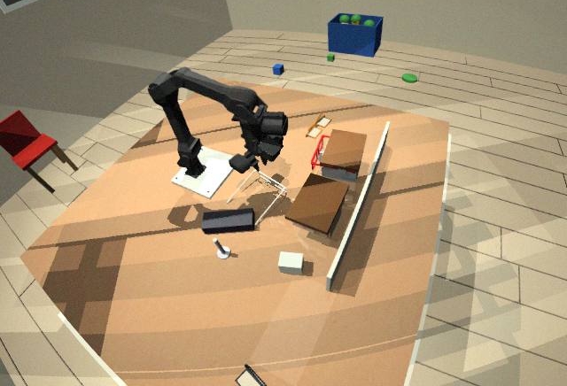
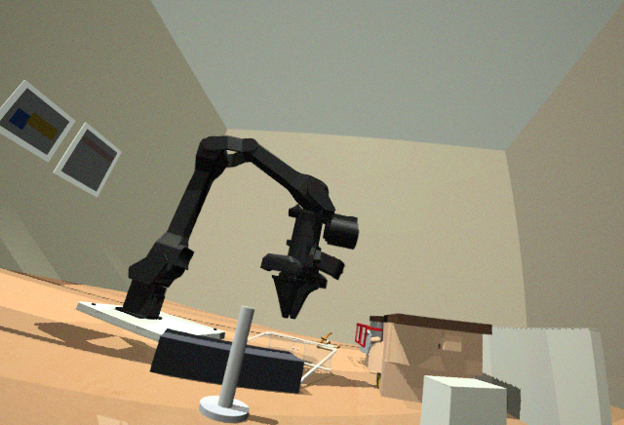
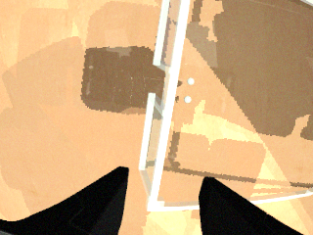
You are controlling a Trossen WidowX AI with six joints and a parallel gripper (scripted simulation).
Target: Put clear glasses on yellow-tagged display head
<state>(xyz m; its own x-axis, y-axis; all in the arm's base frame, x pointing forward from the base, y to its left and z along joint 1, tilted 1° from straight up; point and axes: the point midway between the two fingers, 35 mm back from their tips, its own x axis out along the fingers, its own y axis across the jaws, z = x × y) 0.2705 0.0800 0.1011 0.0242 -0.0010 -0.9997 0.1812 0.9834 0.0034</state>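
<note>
Seen from above, my slightly parted gripper point(image 1: 257, 169) point(image 2: 289, 316) point(image 3: 164, 182) hangs with open air between its tips and the clear glasses point(image 1: 274, 181) point(image 2: 320, 366) point(image 3: 168, 108). A dark case point(image 1: 229, 220) point(image 2: 226, 362) blocks low passage at 7 o'clock, an upright post point(image 1: 220, 246) point(image 2: 236, 360) beyond it. At 4 o'clock, the nearer display head point(image 1: 315, 203) point(image 2: 433, 355) bars my way; a long pale panel point(image 1: 359, 208) point(image 2: 554, 374) walls off the space behind both heads. Between case and nearer head, I see a lane toward 5 o'clock, with a pale block point(image 1: 291, 263) point(image 2: 463, 400) farther along.
</note>
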